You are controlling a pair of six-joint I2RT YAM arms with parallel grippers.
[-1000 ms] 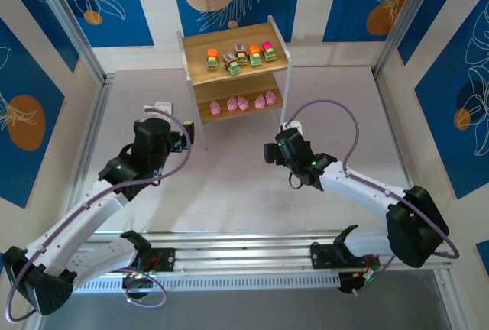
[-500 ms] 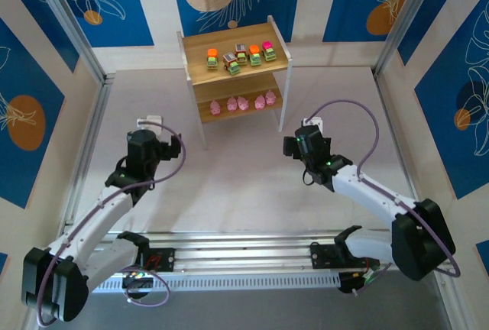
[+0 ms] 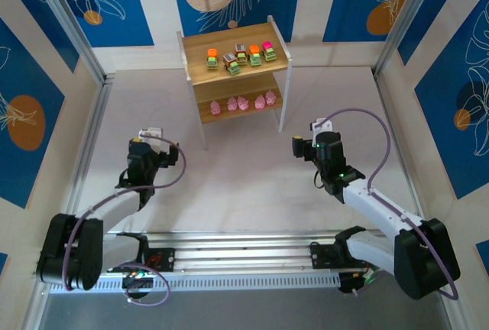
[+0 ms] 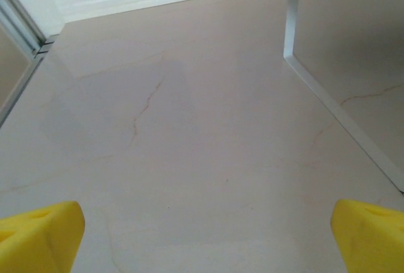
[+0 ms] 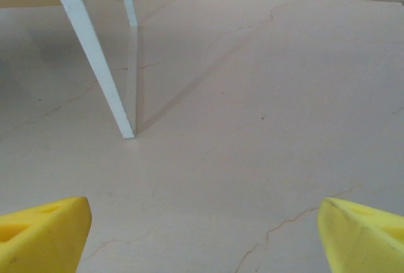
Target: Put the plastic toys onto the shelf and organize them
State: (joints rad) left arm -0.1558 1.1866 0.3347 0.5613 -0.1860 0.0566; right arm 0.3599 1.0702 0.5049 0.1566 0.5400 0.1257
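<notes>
The shelf (image 3: 200, 72) stands at the back of the table. Several blocky green-based plastic toys (image 3: 241, 55) sit in a row on its top board, and several pink pig toys (image 3: 243, 103) line the lower board. My left gripper (image 3: 150, 134) hangs well to the front left of the shelf, open and empty, its yellow fingertips (image 4: 39, 237) wide apart over bare table. My right gripper (image 3: 316, 127) is to the front right of the shelf, also open with nothing between its fingertips (image 5: 41, 235). A white shelf leg (image 5: 95, 64) rises just ahead of it.
A white shelf leg (image 4: 291, 14) stands ahead and to the right of my left gripper. Metal frame posts (image 3: 92, 108) and blue patterned panels close in both sides. The rail (image 3: 244, 257) with both arm bases runs along the near edge.
Both arms have moved away from the shelf, the left one toward the near edge and slightly to the left, the right one to the right. Both grippers stay open and empty.
</notes>
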